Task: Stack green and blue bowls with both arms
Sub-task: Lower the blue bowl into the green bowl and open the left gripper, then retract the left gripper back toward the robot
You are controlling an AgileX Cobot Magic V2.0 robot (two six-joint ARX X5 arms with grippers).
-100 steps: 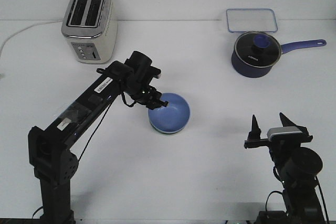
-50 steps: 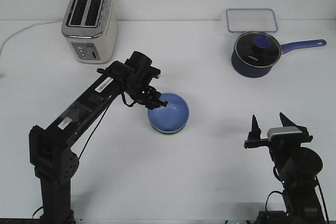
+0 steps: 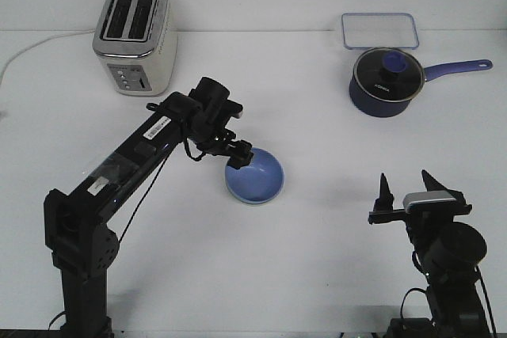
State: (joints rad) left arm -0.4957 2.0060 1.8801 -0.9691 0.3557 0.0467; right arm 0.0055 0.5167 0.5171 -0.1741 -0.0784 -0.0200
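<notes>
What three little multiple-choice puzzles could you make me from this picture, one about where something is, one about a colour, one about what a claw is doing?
1. Where does the toaster stand?
A. far left of the table
B. beside the saucepan
C. at the near edge

2. What colour is the bowl seen on top?
A. red
B. light blue
C. yellow

3. How does the right gripper stand?
A. shut on a bowl
B. open, holding nothing
C. inside the saucepan

Answers:
1 A: it sits far left, well apart from the saucepan.
2 B: its inside is pale blue.
3 B: its fingers are spread, with nothing between them.
</notes>
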